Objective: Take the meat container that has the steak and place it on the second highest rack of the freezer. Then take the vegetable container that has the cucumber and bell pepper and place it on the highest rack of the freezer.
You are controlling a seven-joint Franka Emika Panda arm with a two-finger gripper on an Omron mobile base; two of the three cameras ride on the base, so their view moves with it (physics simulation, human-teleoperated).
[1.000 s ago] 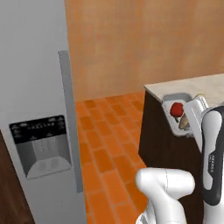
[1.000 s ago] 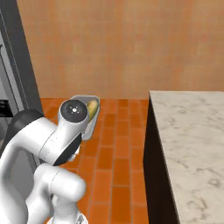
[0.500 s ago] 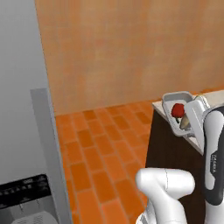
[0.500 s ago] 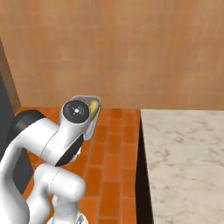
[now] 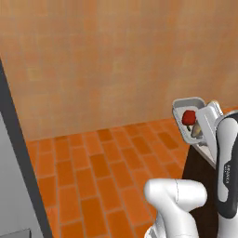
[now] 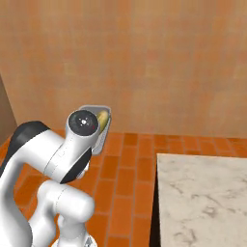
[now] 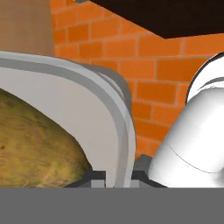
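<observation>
The arm is up off the ground with the vegetable container (image 5: 187,108) carried in the air, well above the orange brick floor (image 5: 102,172) and in front of the tan wall (image 5: 107,60). From the left base view the grey tray is tipped toward the camera, its open face showing the red bell pepper (image 5: 188,117) near the upper part and the yellowish cucumber (image 5: 196,131) just below it, partly hidden behind the white wrist. The hand (image 7: 119,173) sits at the tray's lower edge, closed tight on the container's rim: in the hand view the thin grey wall of the tray rises straight up from between the two dark fingertips, with the cucumber's rough skin pressed close on the inner side.

From the right base view the tray peeks out from behind the round end of the arm's joint, with only its rim (image 6: 96,107) and a bit of the cucumber (image 6: 102,120) showing past it. The marble surface (image 6: 202,198) lies low to the robot's right, apart from the tray and below it. At the far left of the left base view stands a tall grey panel with a dark edge (image 5: 21,153), well apart from the hand and the tray.
</observation>
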